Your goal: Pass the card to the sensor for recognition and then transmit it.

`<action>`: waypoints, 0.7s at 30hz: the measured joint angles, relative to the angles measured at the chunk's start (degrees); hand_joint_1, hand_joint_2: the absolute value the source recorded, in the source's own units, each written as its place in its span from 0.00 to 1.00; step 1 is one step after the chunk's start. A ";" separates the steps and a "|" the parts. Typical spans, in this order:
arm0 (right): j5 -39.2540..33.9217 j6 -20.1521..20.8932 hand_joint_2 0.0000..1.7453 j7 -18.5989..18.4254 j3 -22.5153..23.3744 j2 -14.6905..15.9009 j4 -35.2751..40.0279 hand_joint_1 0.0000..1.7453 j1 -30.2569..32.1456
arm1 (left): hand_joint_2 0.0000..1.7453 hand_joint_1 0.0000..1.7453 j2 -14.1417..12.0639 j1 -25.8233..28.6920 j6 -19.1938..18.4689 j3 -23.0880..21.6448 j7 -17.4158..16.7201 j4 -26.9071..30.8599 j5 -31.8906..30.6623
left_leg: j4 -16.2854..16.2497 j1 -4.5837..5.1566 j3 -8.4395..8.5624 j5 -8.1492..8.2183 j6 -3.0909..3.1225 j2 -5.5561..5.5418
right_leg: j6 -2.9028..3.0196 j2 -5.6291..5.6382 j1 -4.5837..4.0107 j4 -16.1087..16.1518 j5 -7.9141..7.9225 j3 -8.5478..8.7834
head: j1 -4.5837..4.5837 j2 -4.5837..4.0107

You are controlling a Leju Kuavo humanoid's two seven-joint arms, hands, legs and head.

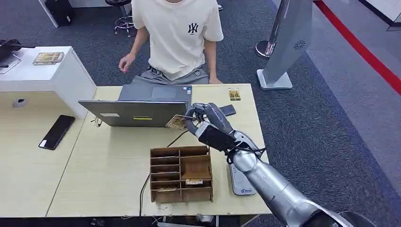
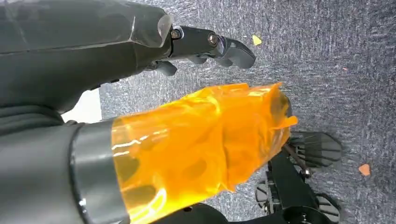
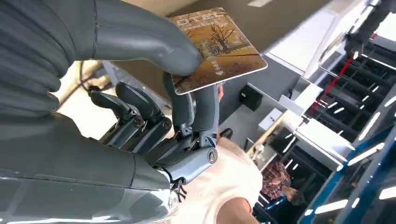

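My right hand [image 1: 208,124] is raised over the middle of the table, just right of the laptop [image 1: 137,112]. It pinches a brown picture card [image 1: 177,122] between the thumb and fingers. The right wrist view shows the card [image 3: 217,46] up close, with autumn trees printed on it, clamped under the thick thumb of my right hand [image 3: 154,116]. A grey-white sensor pad [image 1: 241,183] lies flat near the table's front right edge, beneath my forearm. My left hand [image 2: 205,46] hangs over grey carpet with its dark fingers apart and nothing in them.
A person in a white T-shirt [image 1: 177,33] sits across the table behind the laptop. A wooden slotted organiser [image 1: 181,173] stands at the front middle. Another card [image 1: 234,93] and a small black object [image 1: 229,110] lie at the far right. A black phone [image 1: 56,131] lies on the left table.
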State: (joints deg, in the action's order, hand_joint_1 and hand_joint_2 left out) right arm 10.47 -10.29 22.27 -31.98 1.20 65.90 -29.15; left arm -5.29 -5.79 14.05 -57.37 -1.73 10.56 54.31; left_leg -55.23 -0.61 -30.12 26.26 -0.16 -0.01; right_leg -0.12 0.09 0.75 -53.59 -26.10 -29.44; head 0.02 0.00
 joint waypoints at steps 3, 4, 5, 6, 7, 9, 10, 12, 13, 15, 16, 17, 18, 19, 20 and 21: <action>-0.35 -0.33 1.00 0.50 -0.02 -0.91 -1.48 1.00 -1.66 | 0.00 0.00 0.00 -0.22 0.09 0.00 -0.09 0.00 -0.33 | 0.00 0.00 -0.01 0.00 0.00 0.00 | -0.01 0.00 0.00 0.00 0.00 0.00 | 0.00 0.00; -0.57 -0.53 1.00 0.72 0.00 -1.14 -1.90 1.00 -2.26 | 0.00 0.00 0.00 -0.29 0.09 0.00 -0.09 0.00 -0.39 | 0.00 0.00 0.00 0.00 0.00 0.00 | -0.01 0.00 0.00 0.00 0.01 0.00 | 0.00 0.00; -0.92 -0.74 1.00 1.01 0.02 -1.46 -2.36 1.00 -2.85 | 0.00 0.00 0.00 -0.36 0.11 0.00 -0.11 0.00 -0.57 | 0.00 0.00 0.00 0.00 0.00 0.00 | -0.01 0.00 0.00 0.00 0.01 0.00 | 0.00 0.00; -1.09 -0.87 1.00 1.14 0.04 -1.75 -2.71 1.00 -3.39 | 0.00 0.00 0.00 -0.44 0.13 0.00 -0.13 0.00 -0.70 | 0.00 0.00 0.00 0.00 0.00 0.00 | -0.01 0.00 0.00 0.00 0.01 0.00 | 0.00 0.00; -1.14 -1.01 1.00 1.20 0.07 -1.97 -3.06 1.00 -3.85 | 0.00 0.00 0.00 -0.47 0.17 0.00 -0.17 0.00 -0.81 | 0.00 0.00 0.00 0.00 0.00 0.00 | -0.01 0.00 0.00 0.00 0.01 0.00 | 0.00 0.00; -1.25 -1.44 1.00 1.48 0.17 -2.53 -3.84 1.00 -4.75 | 0.00 0.00 0.00 -0.49 0.20 0.00 -0.31 0.00 -1.03 | 0.00 0.00 0.00 0.00 0.00 0.00 | -0.01 0.00 0.00 0.00 0.01 -0.01 | 0.00 0.00; -1.29 -1.64 1.00 1.62 0.24 -2.82 -4.26 1.00 -5.30 | 0.00 0.00 0.00 -0.52 0.20 0.00 -0.50 0.02 -1.09 | 0.00 0.00 0.00 0.00 0.00 0.00 | -0.01 0.01 0.00 0.00 0.01 -0.01 | 0.00 0.00; -1.68 -2.29 1.00 1.90 0.39 -3.30 -5.02 1.00 -6.23 | 0.00 0.00 0.00 -0.58 0.26 0.00 -0.59 0.02 -1.36 | 0.00 0.00 0.00 0.00 0.00 0.00 | -0.01 0.00 0.00 0.00 0.02 -0.01 | 0.02 0.00; -1.92 -2.58 1.00 2.01 0.52 -3.56 -5.41 1.00 -6.65 | 0.00 0.00 0.00 -0.62 0.26 0.00 -0.61 0.02 -1.42 | 0.00 0.00 0.00 -0.01 0.00 0.00 | -0.02 0.00 0.00 0.00 0.02 -0.01 | 0.00 0.00; -2.21 -3.19 1.00 2.19 0.79 -4.15 -6.32 1.00 -7.49 | 0.00 0.00 0.00 -0.67 0.26 0.00 -0.70 0.02 -1.64 | 0.00 0.00 0.00 -0.01 0.00 0.00 | -0.02 0.00 0.00 0.00 0.02 -0.01 | 0.00 0.00; -2.23 -3.37 1.00 2.27 0.85 -4.33 -6.69 1.00 -7.91 | 0.00 0.00 0.00 -0.70 0.28 0.00 -0.77 0.02 -1.79 | 0.00 0.00 0.00 -0.01 0.00 0.00 | -0.01 0.00 0.00 0.00 0.02 -0.01 | 0.00 0.00; -2.23 -3.45 1.00 2.30 0.98 -4.59 -7.15 1.00 -8.34 | 0.00 0.00 0.00 -0.72 0.28 0.00 -0.79 0.02 -1.90 | 0.00 0.00 0.00 -0.01 0.00 0.00 | -0.01 0.00 0.00 0.00 0.02 -0.01 | 0.00 0.00; -2.25 -3.52 1.00 2.29 1.16 -4.83 -7.52 1.00 -8.73 | 0.00 0.00 0.00 -0.75 0.28 0.00 -0.81 0.02 -1.99 | 0.00 0.00 0.00 -0.01 0.00 0.00 | -0.01 0.00 0.00 0.00 0.02 -0.02 | 0.00 0.00; -2.25 -3.67 1.00 2.32 1.31 -5.09 -7.93 1.00 -9.14 | 0.00 0.00 0.00 -0.77 0.28 0.00 -0.87 0.02 -2.05 | 0.00 0.00 0.00 -0.01 0.00 0.00 | -0.01 0.00 0.00 0.00 0.02 -0.02 | 0.00 0.00; -2.23 -4.02 1.00 2.36 1.53 -5.33 -8.43 1.00 -9.50 | 0.00 0.00 0.00 -0.79 0.28 0.00 -0.94 0.02 -2.23 | 0.00 0.00 0.00 -0.01 0.00 0.00 | -0.01 0.00 0.00 0.00 0.02 -0.02 | 0.00 0.00; -2.19 -4.56 1.00 2.40 1.62 -5.59 -8.91 1.00 -9.83 | 0.00 0.00 0.00 -0.83 0.28 0.00 -1.00 0.02 -2.41 | 0.00 0.00 0.00 -0.01 0.00 0.00 | -0.01 0.00 0.00 0.00 0.02 -0.02 | 0.02 0.00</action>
State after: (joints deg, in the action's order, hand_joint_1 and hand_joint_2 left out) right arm 8.28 -14.86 24.68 -30.36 -4.39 56.99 -38.97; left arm -5.29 -6.62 14.34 -57.37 -2.73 10.58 51.91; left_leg -55.23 -0.60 -30.13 26.25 -0.16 -0.01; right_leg -0.14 0.10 0.75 -53.59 -26.09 -29.46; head 0.04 0.00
